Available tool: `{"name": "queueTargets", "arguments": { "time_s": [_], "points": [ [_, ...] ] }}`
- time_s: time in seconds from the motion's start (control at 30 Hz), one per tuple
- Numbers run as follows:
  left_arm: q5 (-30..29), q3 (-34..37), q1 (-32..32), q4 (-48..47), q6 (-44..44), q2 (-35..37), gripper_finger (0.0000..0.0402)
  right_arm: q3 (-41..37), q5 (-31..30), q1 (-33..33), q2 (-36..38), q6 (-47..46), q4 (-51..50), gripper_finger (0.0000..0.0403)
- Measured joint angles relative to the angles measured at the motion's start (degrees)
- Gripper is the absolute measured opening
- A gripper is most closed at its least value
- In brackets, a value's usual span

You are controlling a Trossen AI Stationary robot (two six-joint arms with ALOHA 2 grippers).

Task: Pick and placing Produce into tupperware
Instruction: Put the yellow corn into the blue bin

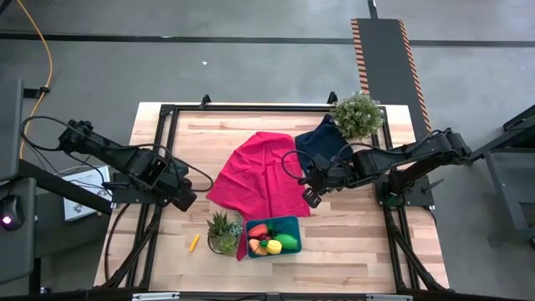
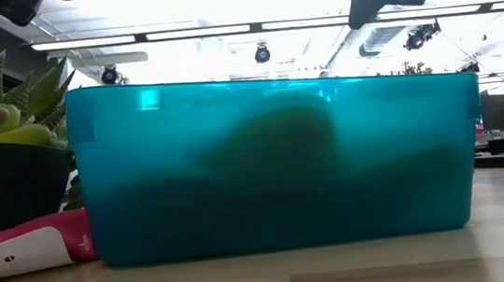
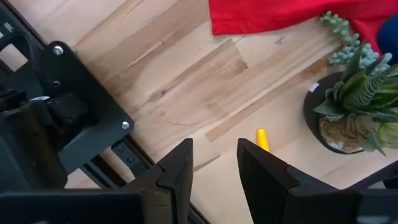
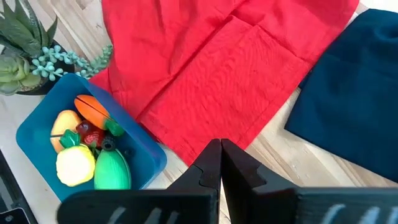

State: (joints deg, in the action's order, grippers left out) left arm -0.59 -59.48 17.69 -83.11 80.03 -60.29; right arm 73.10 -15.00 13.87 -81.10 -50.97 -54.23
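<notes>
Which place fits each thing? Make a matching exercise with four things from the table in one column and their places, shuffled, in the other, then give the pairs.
Things:
1. carrot
2. thin yellow stick
3. red cloth
4. navy cloth

Places:
A. bare wood, left of the small potted succulent
B. middle of the table, spread out
C. inside the tupperware
D. beside the bushy potted plant, under the right arm

Pairs: 1-C, 2-A, 3-B, 4-D
</notes>
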Motion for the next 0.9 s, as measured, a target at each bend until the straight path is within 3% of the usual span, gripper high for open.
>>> {"name": "queueTargets", "arguments": {
  "time_s": [0.23, 0.9],
  "points": [
    [1.42, 0.0, 1.82, 0.46, -1.19, 0.0, 0.0113, 0.0, 0.0, 0.0, 0.0, -0.01, 0.21, 0.0002],
    [0.98, 0.0, 21.94, 8.22, 0.42, -4.29, 0.0113, 0.0, 0.0, -1.73, 0.0, 1.09, 1.18, 0.0002]
  ]
}}
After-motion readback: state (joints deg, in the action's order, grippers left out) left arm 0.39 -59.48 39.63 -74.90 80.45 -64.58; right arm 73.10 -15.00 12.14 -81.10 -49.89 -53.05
